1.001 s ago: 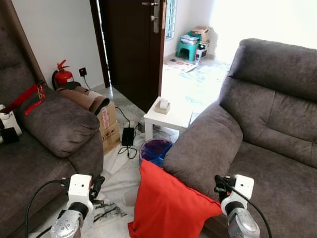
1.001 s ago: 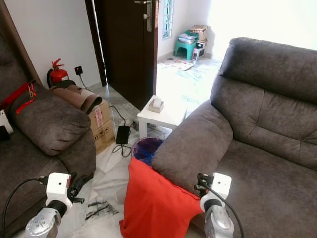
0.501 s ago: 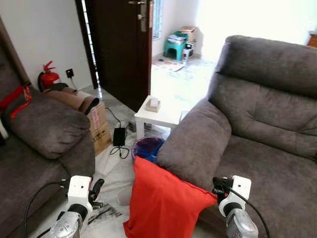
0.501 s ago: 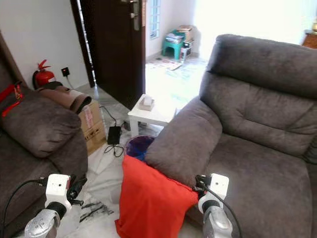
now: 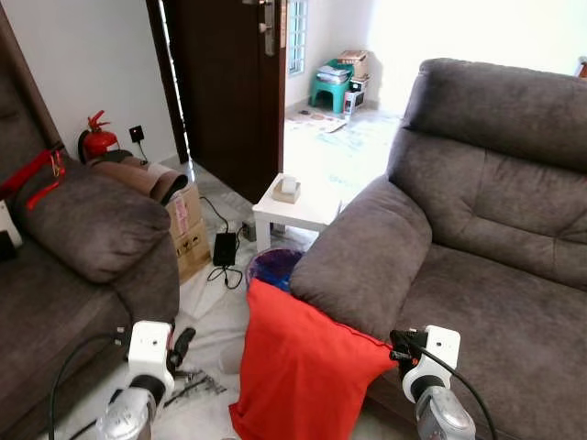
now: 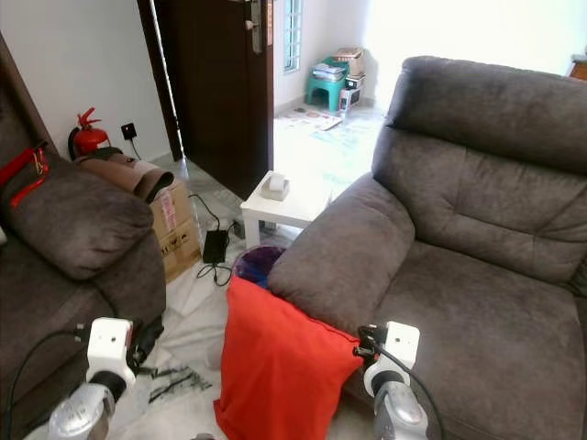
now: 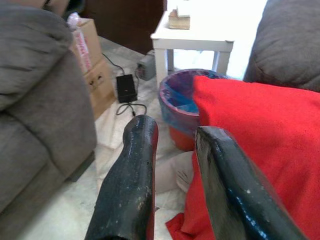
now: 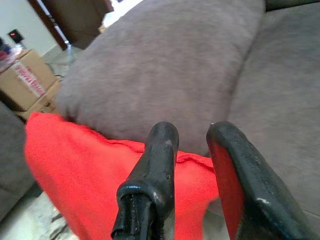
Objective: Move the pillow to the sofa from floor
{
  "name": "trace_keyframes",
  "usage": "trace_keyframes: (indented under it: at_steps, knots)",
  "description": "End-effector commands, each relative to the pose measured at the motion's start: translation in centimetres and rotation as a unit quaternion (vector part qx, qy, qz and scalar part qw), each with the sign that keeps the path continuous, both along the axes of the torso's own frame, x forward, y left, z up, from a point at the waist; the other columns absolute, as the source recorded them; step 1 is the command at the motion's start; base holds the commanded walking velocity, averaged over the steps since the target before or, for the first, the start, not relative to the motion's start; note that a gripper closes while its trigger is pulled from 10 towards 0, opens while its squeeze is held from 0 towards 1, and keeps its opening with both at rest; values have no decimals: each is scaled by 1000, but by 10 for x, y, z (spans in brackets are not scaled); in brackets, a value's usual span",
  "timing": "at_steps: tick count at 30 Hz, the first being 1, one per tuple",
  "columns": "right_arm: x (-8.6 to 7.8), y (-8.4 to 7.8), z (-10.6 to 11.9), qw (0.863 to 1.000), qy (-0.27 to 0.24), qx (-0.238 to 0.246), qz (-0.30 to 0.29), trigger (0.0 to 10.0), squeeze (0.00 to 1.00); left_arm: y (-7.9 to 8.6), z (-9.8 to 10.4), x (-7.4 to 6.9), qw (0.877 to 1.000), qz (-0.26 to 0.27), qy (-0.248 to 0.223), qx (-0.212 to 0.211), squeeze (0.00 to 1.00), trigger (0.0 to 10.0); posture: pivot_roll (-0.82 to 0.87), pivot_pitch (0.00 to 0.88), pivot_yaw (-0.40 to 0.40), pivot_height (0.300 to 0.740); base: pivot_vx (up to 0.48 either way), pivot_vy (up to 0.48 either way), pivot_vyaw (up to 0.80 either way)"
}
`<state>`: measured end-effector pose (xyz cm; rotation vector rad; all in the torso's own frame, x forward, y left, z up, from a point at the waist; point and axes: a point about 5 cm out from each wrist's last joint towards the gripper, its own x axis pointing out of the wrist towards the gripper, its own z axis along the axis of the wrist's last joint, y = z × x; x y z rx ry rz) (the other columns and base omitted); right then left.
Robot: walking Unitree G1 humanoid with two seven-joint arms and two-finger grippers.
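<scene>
The red pillow (image 5: 303,367) is seen standing on the floor (image 5: 206,316), leaned against the outer side of the armrest (image 5: 362,261) of the grey sofa (image 5: 495,229); its upper edge is pressed just under the armrest, and its lower corner is on the floor. A blue bin (image 5: 275,268) is placed just behind the pillow.

The step in hand is judged to be the approach for a grasp, as the pillow is not yet held. For a good grasp, the two upper corners should be taken, one by each gripper, so that the soft pillow is lifted evenly and is carried over the armrest to the seat.

The left gripper (image 7: 172,190) is held low beside the pillow's left edge, its fingers apart with nothing between them. The right gripper (image 8: 192,180) is held just above the pillow's right corner, near the armrest, its fingers also apart and empty. Whether this gripper is already touching the fabric is hard to tell.
</scene>
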<state>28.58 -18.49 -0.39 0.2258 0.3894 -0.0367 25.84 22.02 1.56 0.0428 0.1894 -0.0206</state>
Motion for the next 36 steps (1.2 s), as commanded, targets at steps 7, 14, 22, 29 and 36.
trace_keyframes:
  at_steps: [7,14,22,29,36]
  knots:
    - [6,5,5,1000,-11,8,11,10000,0,3,4,4,1000,10,-4,-2,0,10000,99,0,-5,668,0,0,0]
    - [5,6,4,1000,-7,8,12,10000,0,5,5,4,1000,15,-6,-2,0,10000,100,0,-2,668,0,0,0]
    - [3,10,1,1000,0,22,20,10000,0,6,4,4,1000,15,-2,-3,0,10000,100,0,2,652,0,0,0]
    - [3,12,1,999,-2,21,24,10000,0,4,3,4,1000,9,1,1,0,10000,103,0,3,652,0,0,0]
    - [3,16,-1,999,9,22,32,10000,0,9,4,4,1000,16,1,4,0,10000,107,0,2,627,0,0,0]
